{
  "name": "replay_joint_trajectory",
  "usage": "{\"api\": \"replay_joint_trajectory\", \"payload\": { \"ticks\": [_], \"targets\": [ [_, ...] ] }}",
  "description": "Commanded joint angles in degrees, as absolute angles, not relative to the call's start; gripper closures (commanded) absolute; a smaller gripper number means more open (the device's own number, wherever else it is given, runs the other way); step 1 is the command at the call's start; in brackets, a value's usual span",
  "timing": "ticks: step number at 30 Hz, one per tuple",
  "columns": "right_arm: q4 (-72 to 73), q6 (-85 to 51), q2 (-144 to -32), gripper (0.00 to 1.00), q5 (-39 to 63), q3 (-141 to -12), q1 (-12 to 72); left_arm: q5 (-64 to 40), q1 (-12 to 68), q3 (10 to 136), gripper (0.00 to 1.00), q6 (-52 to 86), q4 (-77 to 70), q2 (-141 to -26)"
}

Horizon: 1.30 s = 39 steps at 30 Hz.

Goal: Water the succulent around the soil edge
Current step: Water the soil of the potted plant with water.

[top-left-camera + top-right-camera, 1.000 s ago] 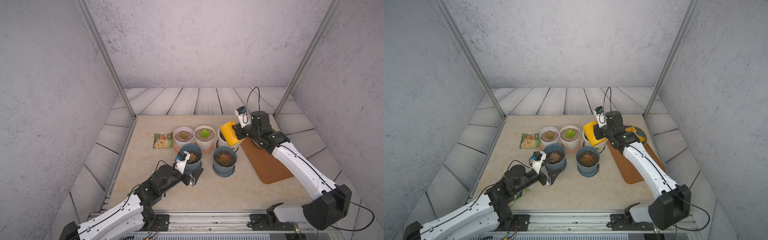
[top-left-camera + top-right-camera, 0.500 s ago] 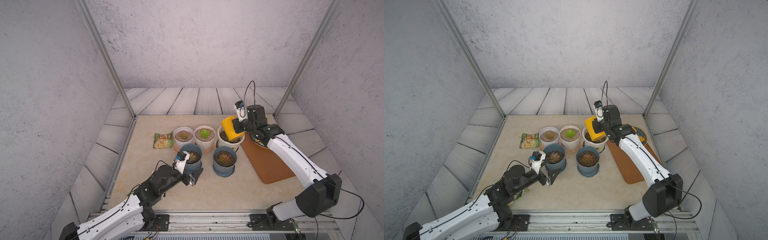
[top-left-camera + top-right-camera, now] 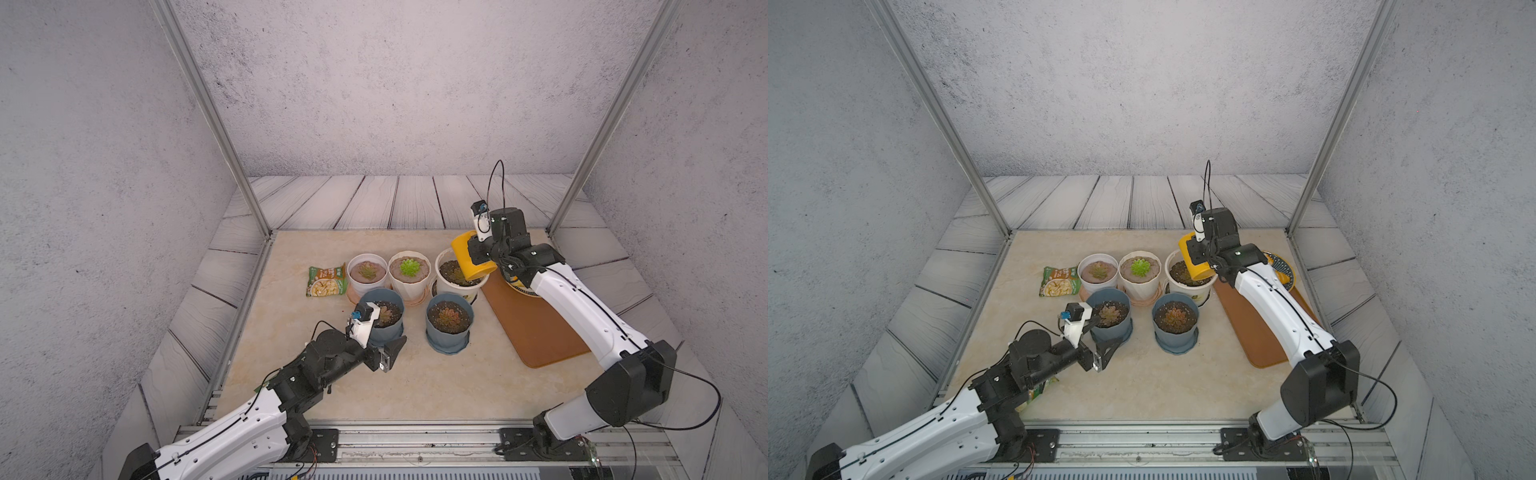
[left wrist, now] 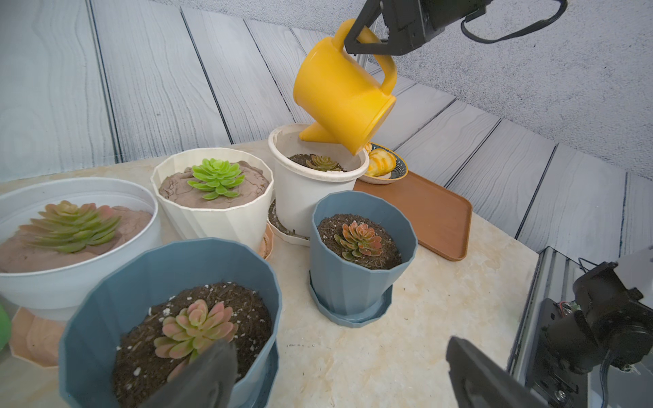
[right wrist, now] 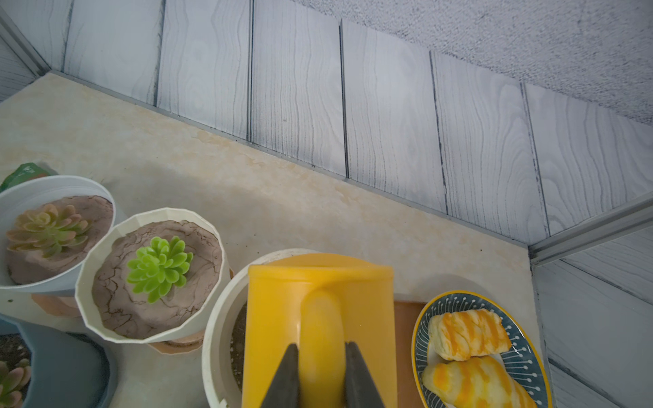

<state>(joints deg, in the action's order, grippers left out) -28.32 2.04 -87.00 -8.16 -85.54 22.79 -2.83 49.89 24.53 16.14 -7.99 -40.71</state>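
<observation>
Evidently, your right gripper point(image 5: 321, 348) pinched the yellow plastic watering can point(image 4: 339, 95) by its handle point(image 5: 321, 318), tilted over the round white pot point(image 4: 307, 197). Overtilting risked flooding the rosette point(image 4: 322, 163).

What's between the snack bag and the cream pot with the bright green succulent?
A white pot holding a pinkish-green succulent; both top views show it between snack bag and cream pot.

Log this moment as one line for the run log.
right gripper: shut on yellow watering can handle | can: tilted, spout over white pot | water: none visible | left gripper: open, near blue pot, holding nothing
</observation>
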Motion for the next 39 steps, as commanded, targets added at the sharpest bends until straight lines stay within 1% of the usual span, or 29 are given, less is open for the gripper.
{"api": "replay_joint_trajectory", "payload": {
  "ticks": [1,16,27,39],
  "targets": [
    [-27.99,2.28,-87.19,1.0,-11.12,-86.4,22.67,-3.33,49.48,25.41,0.02,16.35,-8.88,-40.26],
    [-32.82,1.5,-83.15,1.0,-14.49,-84.71,22.76,-3.35,49.48,25.66,0.02,16.35,-8.53,-40.3],
    [-34.29,0.34,-77.96,1.0,-14.33,-80.33,22.64,-3.47,49.49,25.75,0.02,16.61,-8.11,-39.77],
    [-37.65,-1.68,-72.61,1.0,-11.52,-77.29,22.68,-2.9,49.48,25.66,0.02,16.7,-7.47,-38.59]
  ]
}}
